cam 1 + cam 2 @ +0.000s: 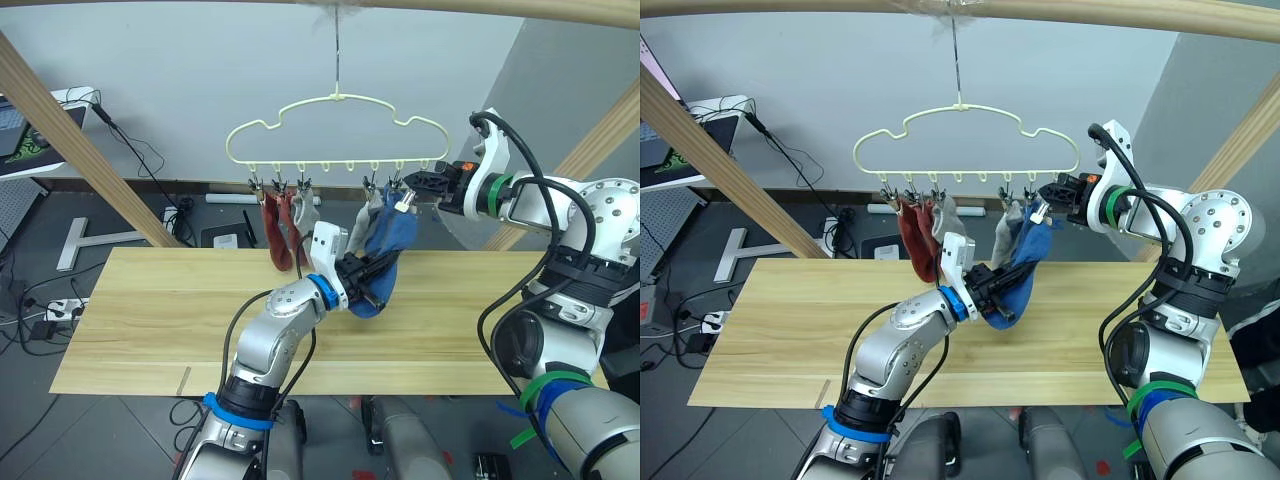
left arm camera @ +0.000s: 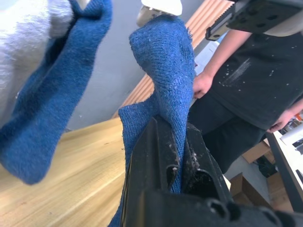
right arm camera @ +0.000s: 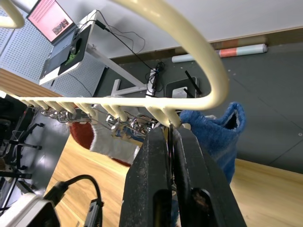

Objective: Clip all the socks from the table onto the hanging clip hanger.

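In the left eye view, a blue sock (image 1: 385, 262) under the clip hanger (image 1: 338, 130) is clamped by the left gripper (image 1: 368, 281) above the table (image 1: 150, 310). In the right wrist view, the right gripper (image 3: 170, 137) is closed on the hanger's outermost clip.

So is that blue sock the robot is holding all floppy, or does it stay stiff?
Probably floppy: the blue sock sags and folds between the left gripper and the clip hanger. It looks light, since the thin wire hanger hangs level with other socks on it. The fuzzy knit likely grips well in the shut jaws.
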